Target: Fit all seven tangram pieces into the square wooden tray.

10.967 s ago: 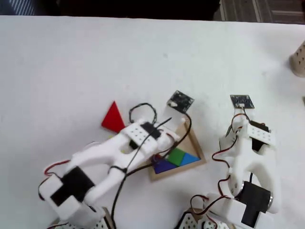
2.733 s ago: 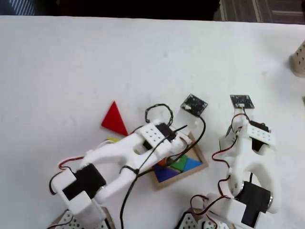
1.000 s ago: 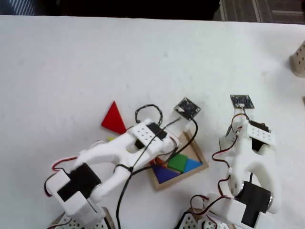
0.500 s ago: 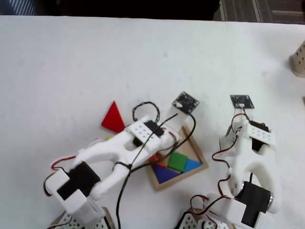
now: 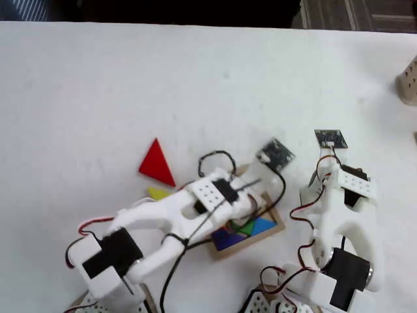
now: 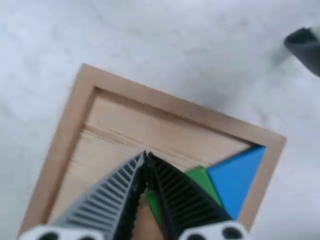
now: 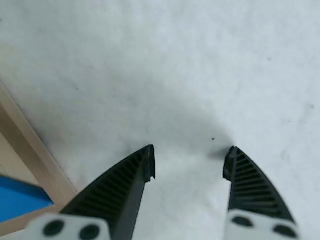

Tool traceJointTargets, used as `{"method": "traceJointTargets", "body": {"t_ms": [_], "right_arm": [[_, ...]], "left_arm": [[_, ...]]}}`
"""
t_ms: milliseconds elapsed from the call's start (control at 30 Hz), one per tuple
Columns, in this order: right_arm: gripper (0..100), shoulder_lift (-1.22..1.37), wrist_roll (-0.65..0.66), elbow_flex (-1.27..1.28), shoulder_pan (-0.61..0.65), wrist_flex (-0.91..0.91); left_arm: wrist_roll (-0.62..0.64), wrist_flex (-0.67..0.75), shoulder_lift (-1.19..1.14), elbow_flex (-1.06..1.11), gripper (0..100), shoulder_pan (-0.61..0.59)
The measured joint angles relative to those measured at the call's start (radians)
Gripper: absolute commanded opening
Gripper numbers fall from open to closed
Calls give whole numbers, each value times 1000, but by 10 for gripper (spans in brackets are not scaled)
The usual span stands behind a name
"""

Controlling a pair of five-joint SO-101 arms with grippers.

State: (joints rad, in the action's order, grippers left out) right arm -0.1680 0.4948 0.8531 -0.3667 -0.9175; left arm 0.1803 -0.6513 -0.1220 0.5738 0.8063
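Observation:
The square wooden tray (image 5: pixel 279 223) (image 6: pixel 130 91) lies between the two arms and holds a blue piece (image 5: pixel 264 225) (image 6: pixel 238 173), a green piece (image 5: pixel 248 227) (image 6: pixel 200 179), a purple piece (image 5: pixel 226 238) and a bit of orange. My left gripper (image 6: pixel 147 156) is shut, its tips over the bare tray floor beside the green piece. A red triangle (image 5: pixel 156 163) and a yellow piece (image 5: pixel 158 193) lie on the table left of the tray. My right gripper (image 7: pixel 189 162) is open over bare table just off the tray's edge (image 7: pixel 22 145).
A perforated beige object (image 5: pixel 408 81) stands at the table's right edge. A dark shape (image 6: pixel 305 42) shows beyond the tray in the left wrist view. White table stretches wide behind the arms.
The left arm has swung right across the tray, uncovering more of the yellow piece. The right arm has kept still.

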Motion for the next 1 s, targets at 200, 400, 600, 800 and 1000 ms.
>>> {"method": "traceJointTargets", "body": {"t_ms": [200,400,600,800,1000], "right_arm": [[222,0,0,0,0,0],[222,0,0,0,0,0],[222,0,0,0,0,0],[222,0,0,0,0,0],[222,0,0,0,0,0]], "left_arm": [[0,-52,0,8,20,25],[0,-81,2,9,20,25],[0,-84,2,3,20,25],[-2,-101,0,-6,20,-26],[-2,-176,164,-3,20,-160]]}}
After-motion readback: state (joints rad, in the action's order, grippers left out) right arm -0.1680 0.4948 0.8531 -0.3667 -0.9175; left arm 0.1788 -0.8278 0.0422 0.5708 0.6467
